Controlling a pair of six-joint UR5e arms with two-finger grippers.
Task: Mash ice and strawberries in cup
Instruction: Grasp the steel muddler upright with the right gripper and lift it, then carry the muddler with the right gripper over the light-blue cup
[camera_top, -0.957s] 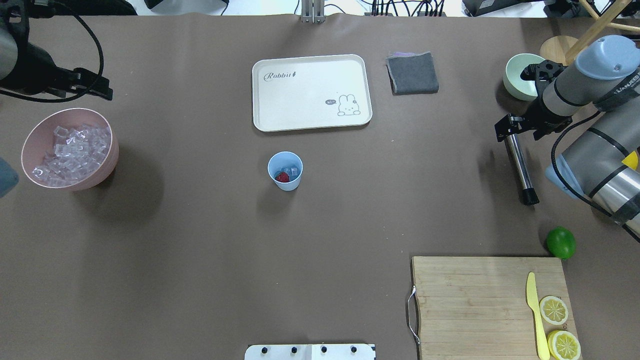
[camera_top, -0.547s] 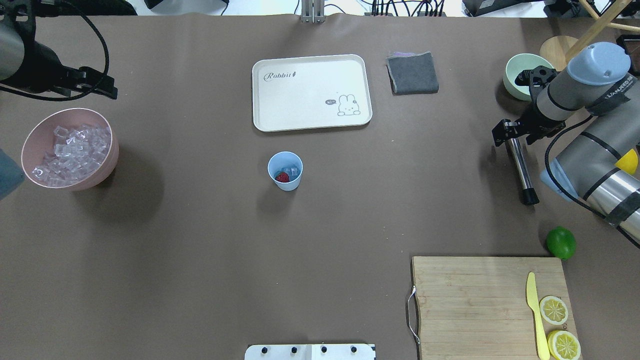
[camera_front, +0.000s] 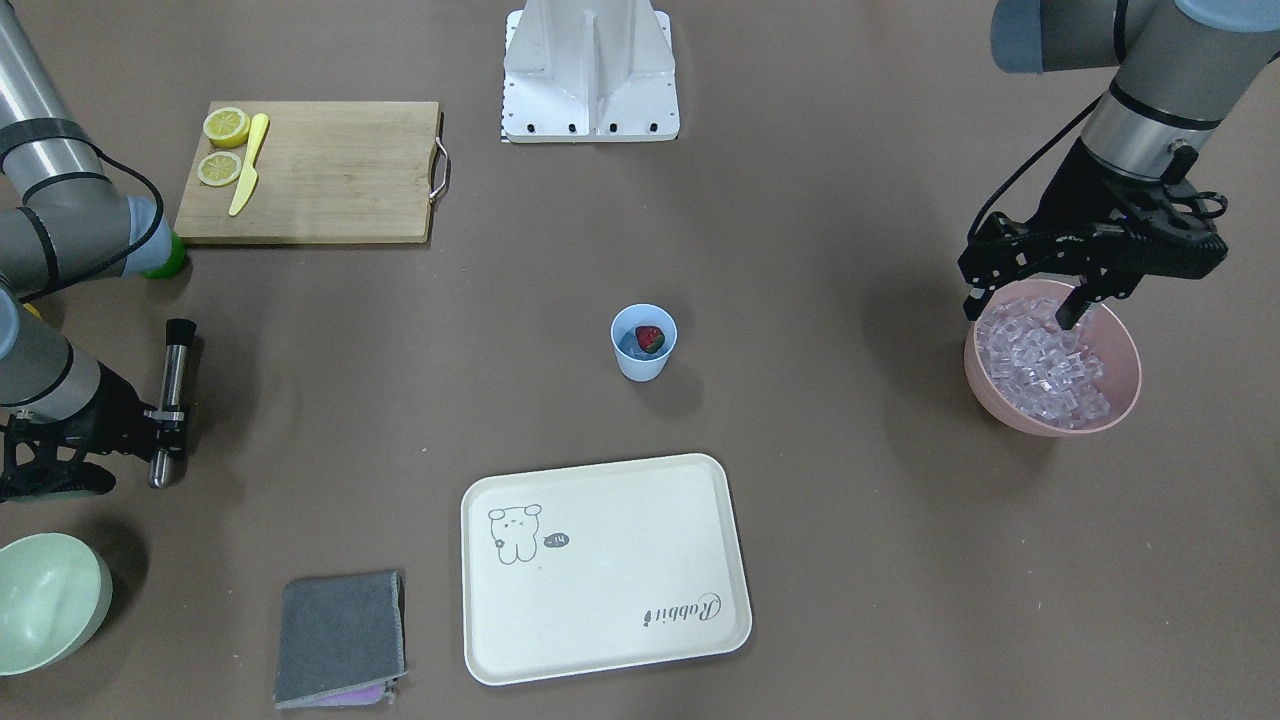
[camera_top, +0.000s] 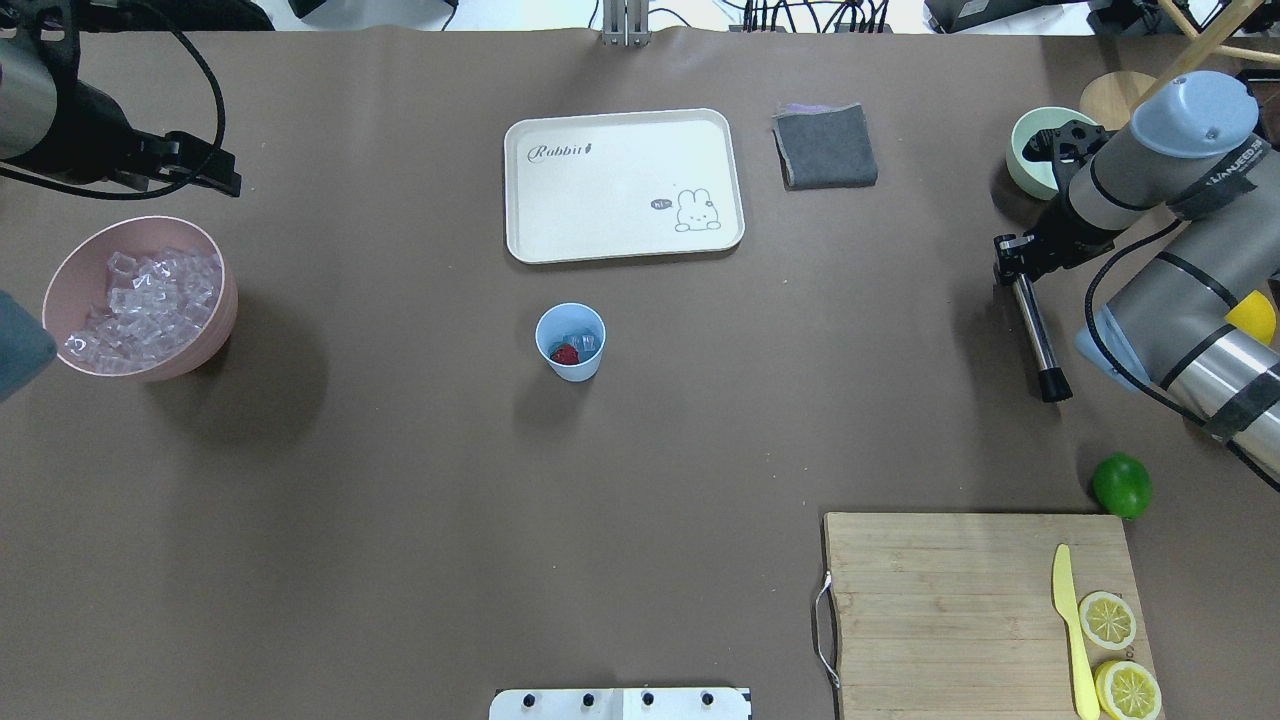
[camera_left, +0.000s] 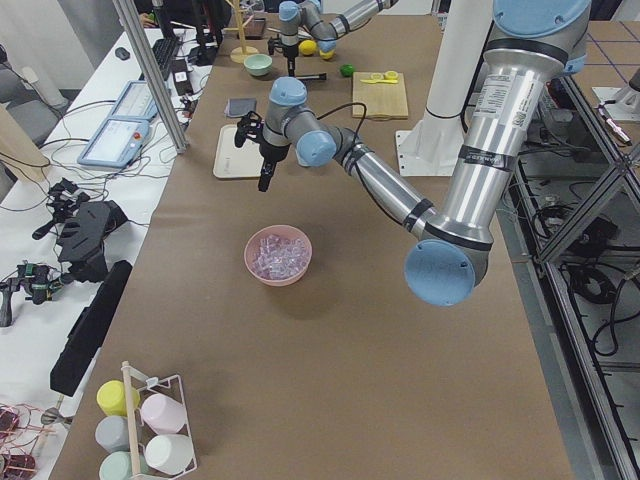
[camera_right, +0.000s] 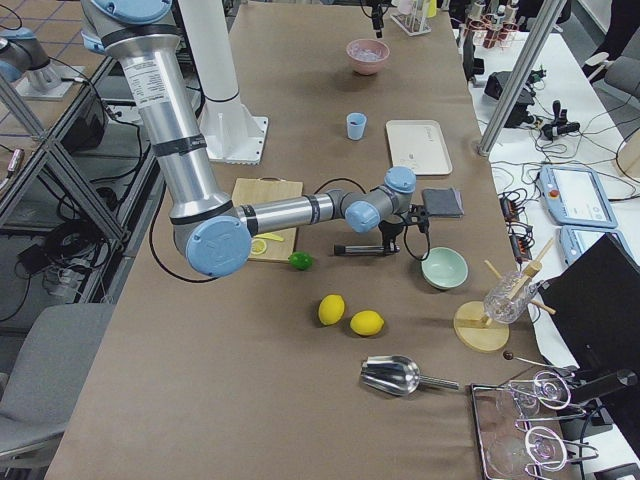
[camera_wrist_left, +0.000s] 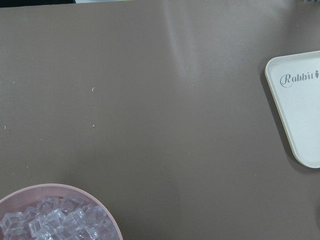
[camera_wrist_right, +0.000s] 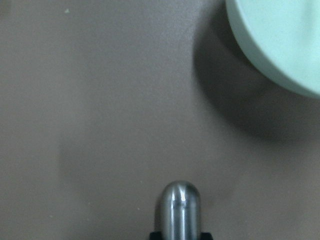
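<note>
The light-blue cup stands mid-table, also in the front view. It holds a red strawberry and a few clear ice cubes. More ice fills the pink bowl at the left. My left gripper hangs open and empty above that bowl's far rim. A steel muddler with a black tip lies on the table at the right. My right gripper is shut on its steel end; the end shows in the right wrist view.
A cream rabbit tray lies beyond the cup, with a grey cloth to its right. A pale green bowl stands behind my right gripper. A lime and a cutting board with a yellow knife and lemon halves sit front right.
My right gripper's fingers have narrowed around the muddler's steel end, and the muddler has shifted slightly away from the robot. My left gripper has drifted a little to the right.
</note>
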